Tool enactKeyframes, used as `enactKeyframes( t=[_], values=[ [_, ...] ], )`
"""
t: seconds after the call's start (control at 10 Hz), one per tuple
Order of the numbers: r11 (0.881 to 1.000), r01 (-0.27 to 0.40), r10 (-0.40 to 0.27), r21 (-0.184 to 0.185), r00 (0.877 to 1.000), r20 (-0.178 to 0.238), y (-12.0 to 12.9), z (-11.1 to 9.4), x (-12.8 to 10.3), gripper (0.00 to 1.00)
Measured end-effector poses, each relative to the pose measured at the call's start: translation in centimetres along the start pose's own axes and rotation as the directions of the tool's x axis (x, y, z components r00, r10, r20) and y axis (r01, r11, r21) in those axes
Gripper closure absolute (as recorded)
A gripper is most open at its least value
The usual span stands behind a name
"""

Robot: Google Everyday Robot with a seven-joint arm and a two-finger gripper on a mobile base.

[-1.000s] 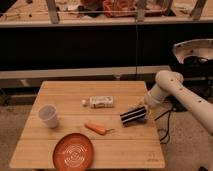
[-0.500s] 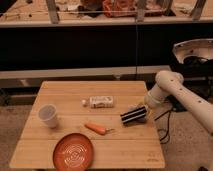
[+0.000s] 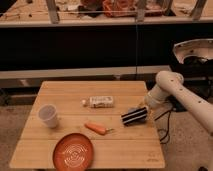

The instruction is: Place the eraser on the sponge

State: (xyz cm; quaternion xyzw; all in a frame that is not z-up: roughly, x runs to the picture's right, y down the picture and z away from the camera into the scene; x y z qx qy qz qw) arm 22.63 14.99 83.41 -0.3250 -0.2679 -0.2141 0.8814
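My gripper, black with white stripes, is over the right side of the wooden table, slightly tilted. It is at the end of the white arm that reaches in from the right. The sponge is hidden or out of view; no light-blue pad shows on the table.
A white printed packet lies mid-table with a small white bit to its left. A carrot lies left of my gripper. A white cup stands at the left, and an orange plate is at the front.
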Motion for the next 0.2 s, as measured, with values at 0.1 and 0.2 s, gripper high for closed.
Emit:
enactKeyframes(
  t=[0.1, 0.2],
  values=[
    [1.000, 0.000, 0.000, -0.001, 1.000, -0.001, 0.06, 0.03, 0.00, 0.49],
    [1.000, 0.000, 0.000, -0.002, 1.000, 0.000, 0.19, 0.07, 0.01, 0.59]
  ],
)
